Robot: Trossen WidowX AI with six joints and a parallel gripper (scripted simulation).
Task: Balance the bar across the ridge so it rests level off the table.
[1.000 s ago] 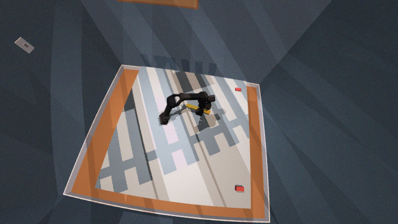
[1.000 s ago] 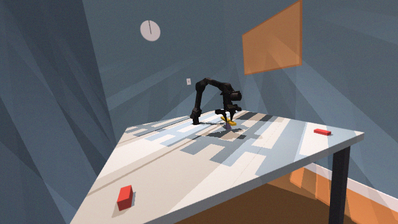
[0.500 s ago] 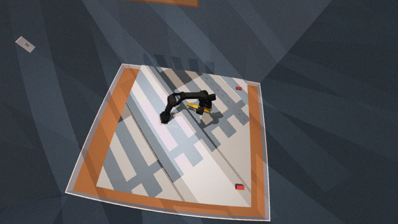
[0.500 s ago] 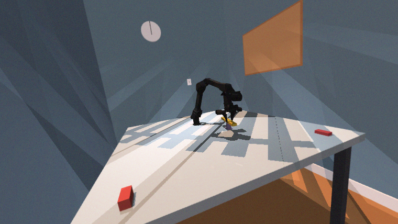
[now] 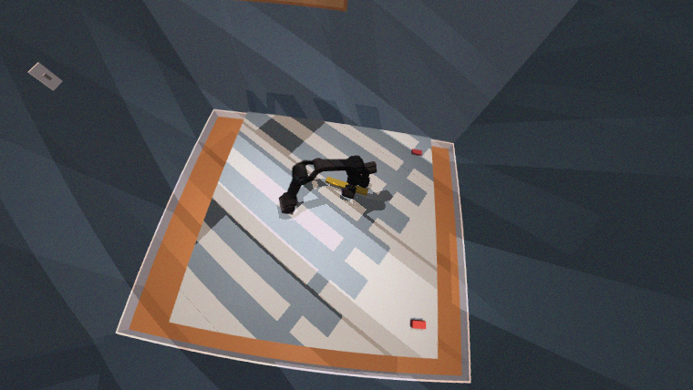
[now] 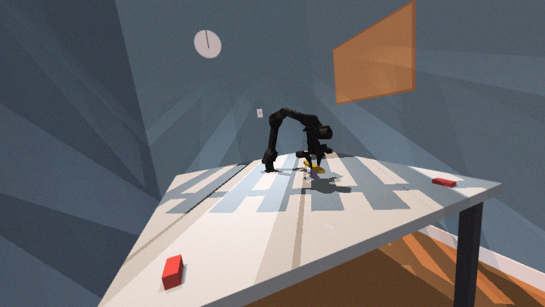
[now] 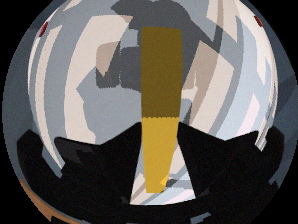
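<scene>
The yellow bar (image 5: 336,181) (image 6: 321,170) (image 7: 161,75) lies over the small purple ridge (image 6: 314,174), crossing above it. Both bar ends appear clear of the table. Whether the bar is exactly level, or fully touches the ridge, is too small to tell. My gripper (image 6: 315,166) (image 7: 158,125) points down with its fingers slightly open, one on each side of the bar's middle. The fingertips stand very close beside the bar, with hardly any gap visible in the wrist view. The ridge is hidden under the bar and gripper in the top view and the wrist view.
A red block (image 5: 418,324) (image 6: 172,272) lies near one table corner. Another red block (image 5: 416,151) (image 6: 444,182) lies near a different corner. Both are far from the bar. Striped shadows cross the table top (image 5: 407,291) (image 6: 229,244).
</scene>
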